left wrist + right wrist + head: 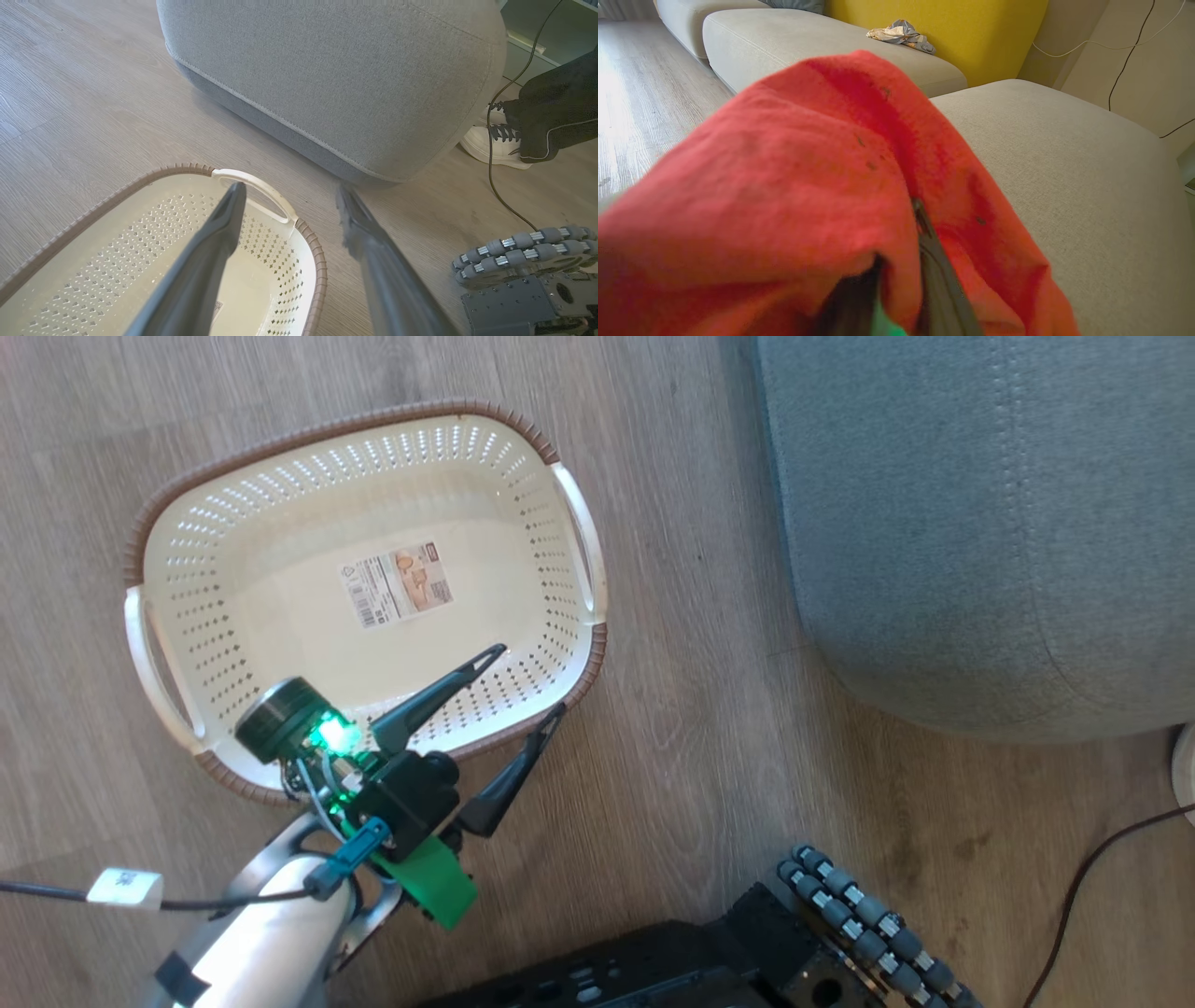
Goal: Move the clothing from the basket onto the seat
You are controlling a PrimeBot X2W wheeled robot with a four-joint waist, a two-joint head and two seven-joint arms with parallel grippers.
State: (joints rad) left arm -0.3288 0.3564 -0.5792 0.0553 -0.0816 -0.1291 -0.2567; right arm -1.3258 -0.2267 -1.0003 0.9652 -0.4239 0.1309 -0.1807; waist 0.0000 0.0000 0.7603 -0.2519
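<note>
The cream laundry basket [233,523] sits on the wood floor [709,728] at the left. There are no clothes in it, and a printed label [397,583] is stuck on its bottom. The left gripper [530,679] hovers over the basket's near right corner with its two dark fingers spread wide, one above the perforated wall and the other out past the brown braided rim; nothing is between them.

Right of that, at the bottom of the head view, is the robot's dark base with a roller wheel [859,924]. Further right is the grey seat [980,523], close to the basket but not touching it. A thin cable [1092,868] runs across the floor beside it, and a person's white shoe [490,147] stands by the seat's far corner.

The right gripper [911,210] has its fingers pressed close together, pinching a fold of the red garment [808,163]. The cloth drapes over them, above the seat cushion. Whether the cloth touches the cushion cannot be told.
</note>
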